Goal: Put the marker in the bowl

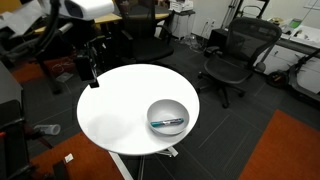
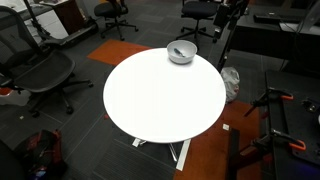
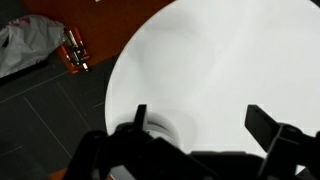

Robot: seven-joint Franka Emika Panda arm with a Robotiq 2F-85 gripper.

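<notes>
Grey bowl (image 1: 160, 108) holds marker (image 1: 168, 124) — black chair (image 1: 232, 55) beyond (claw (image 1: 88, 72) apart).

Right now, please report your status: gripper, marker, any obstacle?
Gripper open, holds nothing, apart from bowl. Marker lies inside bowl. Nothing seen in the way on table.

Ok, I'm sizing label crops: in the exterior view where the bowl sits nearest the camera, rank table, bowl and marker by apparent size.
Largest to smallest:
1. table
2. bowl, standing on the table
3. marker, lying inside the bowl
</notes>
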